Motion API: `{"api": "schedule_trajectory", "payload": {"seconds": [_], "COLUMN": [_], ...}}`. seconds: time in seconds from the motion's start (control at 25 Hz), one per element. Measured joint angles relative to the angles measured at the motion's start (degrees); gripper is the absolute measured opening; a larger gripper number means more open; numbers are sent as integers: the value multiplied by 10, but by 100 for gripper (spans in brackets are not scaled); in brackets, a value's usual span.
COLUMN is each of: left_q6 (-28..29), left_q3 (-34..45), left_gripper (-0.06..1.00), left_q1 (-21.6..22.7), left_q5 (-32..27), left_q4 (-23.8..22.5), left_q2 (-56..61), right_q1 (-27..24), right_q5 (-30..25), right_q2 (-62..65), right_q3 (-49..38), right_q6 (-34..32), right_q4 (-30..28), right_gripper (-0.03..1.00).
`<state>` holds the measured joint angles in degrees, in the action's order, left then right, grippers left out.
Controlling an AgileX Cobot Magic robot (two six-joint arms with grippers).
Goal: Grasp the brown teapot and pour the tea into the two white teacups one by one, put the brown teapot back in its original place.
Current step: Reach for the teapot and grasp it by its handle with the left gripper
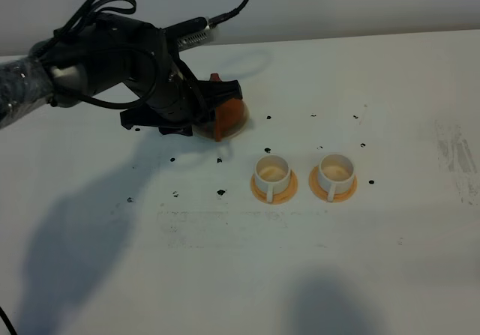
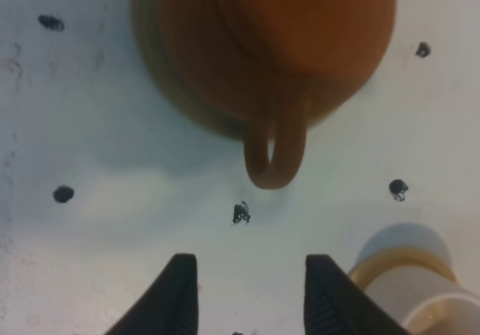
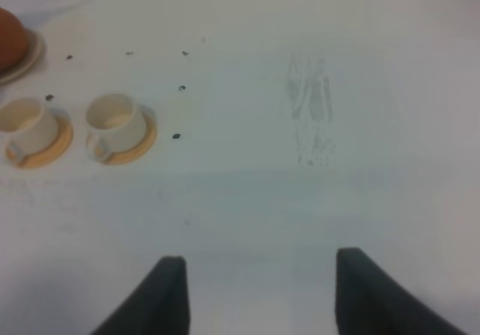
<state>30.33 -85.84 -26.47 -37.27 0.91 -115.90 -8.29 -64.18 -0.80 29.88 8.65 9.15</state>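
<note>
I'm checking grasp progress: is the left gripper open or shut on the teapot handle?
Open. The left gripper has its jaws apart, and the handle of the brown teapot lies ahead of them, untouched.

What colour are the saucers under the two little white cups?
Orange. The two round orange saucers show best in the exterior high view.

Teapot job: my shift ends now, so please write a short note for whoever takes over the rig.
Left gripper: open, empty, facing the brown teapot's handle, apart from it.
Right gripper: open, empty, over the table.
Teapot stands on its cream saucer; both white teacups on orange saucers.
Done: cannot tell whether tea was poured.
Left, if not: grasp, pour each cup, return teapot.
</note>
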Motion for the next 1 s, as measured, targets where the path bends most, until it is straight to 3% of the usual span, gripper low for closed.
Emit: {"api": "schedule_trajectory", "payload": {"seconds": [0.24,0.6,1.0], "left_q6": [-7,-32,-36], "left_q3": [-72,-141,-144], "left_gripper": [33,33,33], "left_q1": [0,0,0], "left_q5": [-65,-113,-105], "left_q4": [0,1,0], "left_q2": [-48,-93,-96], "right_q1": [0,0,0], "right_q5": [0,0,0], "right_q2": [0,0,0], "right_q3": [0,0,0], "right_q6": [0,0,0], "right_q4": [0,0,0], "right_gripper": [45,45,45]}}
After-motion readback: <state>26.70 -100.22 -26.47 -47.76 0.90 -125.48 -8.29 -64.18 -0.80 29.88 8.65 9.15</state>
